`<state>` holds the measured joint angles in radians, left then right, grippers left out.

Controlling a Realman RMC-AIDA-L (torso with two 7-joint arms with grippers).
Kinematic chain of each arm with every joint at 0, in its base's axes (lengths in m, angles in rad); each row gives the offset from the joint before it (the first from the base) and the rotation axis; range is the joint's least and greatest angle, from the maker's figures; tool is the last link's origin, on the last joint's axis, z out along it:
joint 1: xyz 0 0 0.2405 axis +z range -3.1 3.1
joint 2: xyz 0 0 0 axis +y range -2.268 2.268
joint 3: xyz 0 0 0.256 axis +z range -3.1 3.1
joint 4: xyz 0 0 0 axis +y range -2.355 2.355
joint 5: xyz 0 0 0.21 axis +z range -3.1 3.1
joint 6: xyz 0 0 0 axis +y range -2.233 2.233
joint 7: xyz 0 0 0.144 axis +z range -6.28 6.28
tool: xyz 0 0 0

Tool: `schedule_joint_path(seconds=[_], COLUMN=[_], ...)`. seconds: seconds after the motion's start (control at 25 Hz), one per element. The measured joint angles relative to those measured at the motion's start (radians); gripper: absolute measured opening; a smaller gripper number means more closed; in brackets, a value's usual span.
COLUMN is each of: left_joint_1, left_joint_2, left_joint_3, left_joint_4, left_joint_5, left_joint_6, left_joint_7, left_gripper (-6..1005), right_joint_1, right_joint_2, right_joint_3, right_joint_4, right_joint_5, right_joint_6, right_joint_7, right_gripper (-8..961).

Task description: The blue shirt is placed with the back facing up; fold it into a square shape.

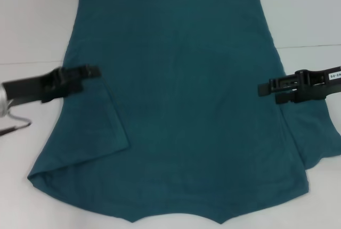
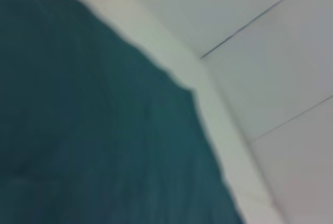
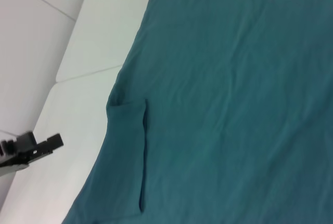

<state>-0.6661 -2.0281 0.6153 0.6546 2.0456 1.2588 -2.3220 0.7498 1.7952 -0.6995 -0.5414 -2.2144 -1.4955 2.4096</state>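
The blue shirt [image 1: 181, 106] lies flat on the white table [image 1: 32, 26], hem at the far side and collar end toward me. Its left sleeve [image 1: 101, 128] is folded inward onto the body; the right sleeve [image 1: 319, 144] still sticks out sideways. My left gripper [image 1: 89, 78] is open and empty over the shirt's left edge. My right gripper [image 1: 269, 93] is open and empty over the right edge. The shirt fills about half of the left wrist view [image 2: 78, 130] and most of the right wrist view [image 3: 234, 104], where the folded sleeve [image 3: 127, 151] and the left gripper [image 3: 31, 148] also show.
A thin cable loop [image 1: 16, 125] hangs below my left arm at the left. White table surface surrounds the shirt on the left, right and far sides. The table edge [image 2: 208, 104] and pale floor tiles [image 2: 270, 36] show in the left wrist view.
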Motion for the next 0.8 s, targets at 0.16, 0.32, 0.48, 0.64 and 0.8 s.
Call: schedule_joint_path(seconds=[0.16, 0.32, 0.48, 0.64, 0.8], left_joint_1=[0.089, 0.171, 0.249, 0.259, 0.257], left_joint_2=[-0.018, -0.055, -0.108, -0.123, -0.133], left_joint_3=[-0.007, -0.010, -0.003, 0.029, 0.039], left_joint_4=[0.117, 0.213, 0.276, 0.267, 0.258], left_joint_5=[0.032, 0.030, 0.017, 0.024, 0.023], left_joint_6=[0.184, 0.356, 0.430, 0.456, 0.453], left_joint_7=[0.189, 0.423, 0.554, 0.555, 0.534], left_gripper=[818, 817, 816, 816, 816], right_joint_1=[-0.015, -0.050, -0.062, -0.065, -0.069], right_joint_2=[0.002, 0.025, 0.029, 0.012, -0.021], right_joint_3=[0.027, 0.114, 0.144, 0.144, 0.144], right_joint_4=[-0.011, -0.060, -0.064, -0.068, -0.113], right_joint_5=[0.003, 0.005, 0.004, -0.017, -0.121], right_joint_6=[-0.012, 0.001, 0.005, -0.021, -0.083], right_joint_7=[-0.105, -0.152, -0.153, -0.141, -0.048], right_gripper=[852, 852, 851, 849, 841])
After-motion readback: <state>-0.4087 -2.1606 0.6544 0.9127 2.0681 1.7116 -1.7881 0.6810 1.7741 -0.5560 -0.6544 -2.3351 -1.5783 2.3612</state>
